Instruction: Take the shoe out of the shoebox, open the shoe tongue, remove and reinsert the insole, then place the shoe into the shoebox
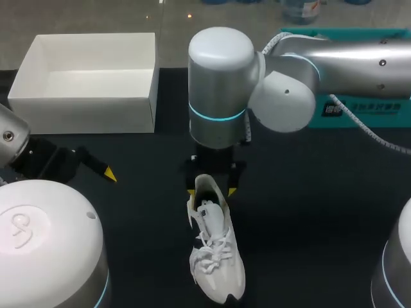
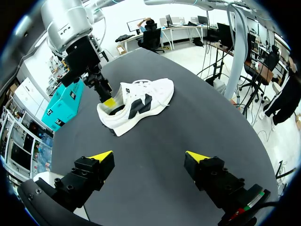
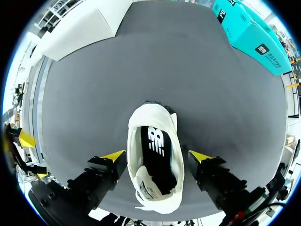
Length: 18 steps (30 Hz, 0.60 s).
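The shoe (image 1: 215, 256) is sitting upright on the table (image 1: 308, 192), out of the shoebox (image 1: 83, 106). Its heel is lying between the right gripper's (image 3: 157, 156) spread fingers (a gap is showing on one side at least). The left gripper (image 2: 149, 156) is hanging well apart from it, fingers wide too, holding nothing.

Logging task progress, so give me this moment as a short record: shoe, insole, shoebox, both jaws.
shoe: out of the box, upright on the table, laced
insole: inside the shoe
shoebox: open, no shoe inside, table's far left
right jaws: open, straddling the heel end, no grip
left jaws: open, empty, apart from the shoe
teal box: far right
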Tool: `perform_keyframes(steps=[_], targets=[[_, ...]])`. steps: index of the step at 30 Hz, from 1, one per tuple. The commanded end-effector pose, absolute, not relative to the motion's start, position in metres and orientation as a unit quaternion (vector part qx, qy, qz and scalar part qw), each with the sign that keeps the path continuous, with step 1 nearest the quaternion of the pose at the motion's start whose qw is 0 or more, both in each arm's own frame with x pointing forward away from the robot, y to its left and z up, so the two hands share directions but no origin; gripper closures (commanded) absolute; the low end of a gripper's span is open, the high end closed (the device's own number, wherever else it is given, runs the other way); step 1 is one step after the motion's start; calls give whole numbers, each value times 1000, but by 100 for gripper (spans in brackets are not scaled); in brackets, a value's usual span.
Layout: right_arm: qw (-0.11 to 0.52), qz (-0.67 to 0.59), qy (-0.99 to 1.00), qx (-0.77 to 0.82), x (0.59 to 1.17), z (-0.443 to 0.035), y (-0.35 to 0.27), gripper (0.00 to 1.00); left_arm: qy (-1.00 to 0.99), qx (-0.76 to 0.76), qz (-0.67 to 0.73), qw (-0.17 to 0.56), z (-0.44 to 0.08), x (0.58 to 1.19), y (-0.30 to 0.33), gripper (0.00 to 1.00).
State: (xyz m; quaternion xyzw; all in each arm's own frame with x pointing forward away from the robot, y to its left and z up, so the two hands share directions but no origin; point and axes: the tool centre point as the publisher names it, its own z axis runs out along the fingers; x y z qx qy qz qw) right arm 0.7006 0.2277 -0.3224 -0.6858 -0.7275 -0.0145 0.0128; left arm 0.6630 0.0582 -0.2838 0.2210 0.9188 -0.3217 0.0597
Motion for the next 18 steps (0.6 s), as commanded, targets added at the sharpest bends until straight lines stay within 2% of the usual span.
perform_keyframes(steps=[1,2,4,5,6,8,18], targets=[[10,-18,-727,-686,698,-310,221,27,919,221,-320,60,-284,663,58,0],[9,-19,-727,-686,696,-308,221,49,919,221,-320,60,-284,663,58,0],[8,-19,-725,-688,692,-303,221,58,919,221,-320,60,-284,663,58,0],[8,-19,-724,-690,689,-300,220,69,919,221,-320,60,-284,663,58,0],[9,-19,-723,-691,685,-297,220,75,919,221,-320,60,-284,663,58,0],[9,-19,-722,-691,679,-293,220,100,919,221,-320,60,-284,663,58,0],[41,3,-722,-691,636,-295,230,100,919,221,-320,60,-284,663,58,0]])
